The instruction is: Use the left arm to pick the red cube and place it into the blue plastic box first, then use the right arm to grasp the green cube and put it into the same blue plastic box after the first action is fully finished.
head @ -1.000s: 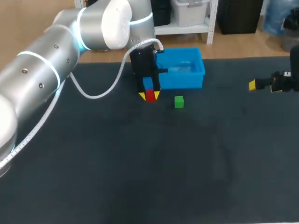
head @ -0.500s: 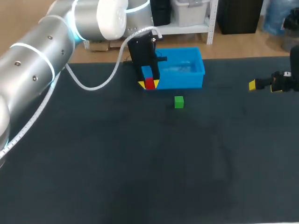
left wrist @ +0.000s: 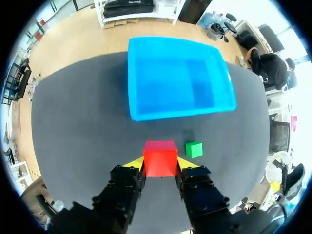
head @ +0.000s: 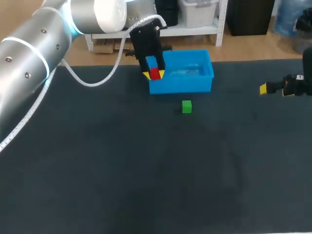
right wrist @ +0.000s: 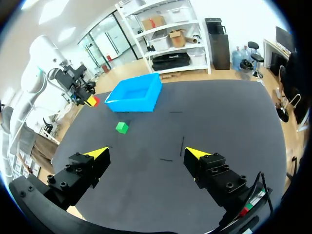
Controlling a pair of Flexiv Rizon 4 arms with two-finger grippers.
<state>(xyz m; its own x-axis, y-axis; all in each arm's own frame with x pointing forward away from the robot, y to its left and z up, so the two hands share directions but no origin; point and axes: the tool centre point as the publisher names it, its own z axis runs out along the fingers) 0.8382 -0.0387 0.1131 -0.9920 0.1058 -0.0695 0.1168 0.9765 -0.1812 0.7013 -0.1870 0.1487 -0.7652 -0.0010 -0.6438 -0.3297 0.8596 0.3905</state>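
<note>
Right wrist view alone shows right tool (right wrist: 146,152) spread, left tool (left wrist: 161,165) pinching red cube (left wrist: 160,155)

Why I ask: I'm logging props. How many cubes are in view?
2. The red cube is gripped by the left pincer near the blue plastic box; the green cube lies on the table before it.

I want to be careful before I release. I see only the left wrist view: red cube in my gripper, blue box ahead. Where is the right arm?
Observer: Head view: the right gripper is at the right side of the table, far from the blue box.
Operator: Does it hold something?
Observer: No, the right wrist view shows it open and empty.
Operator: Is my cube off the table?
Observer: Yes, the right wrist view shows the red cube in the air beside the box, near rim height.
</note>
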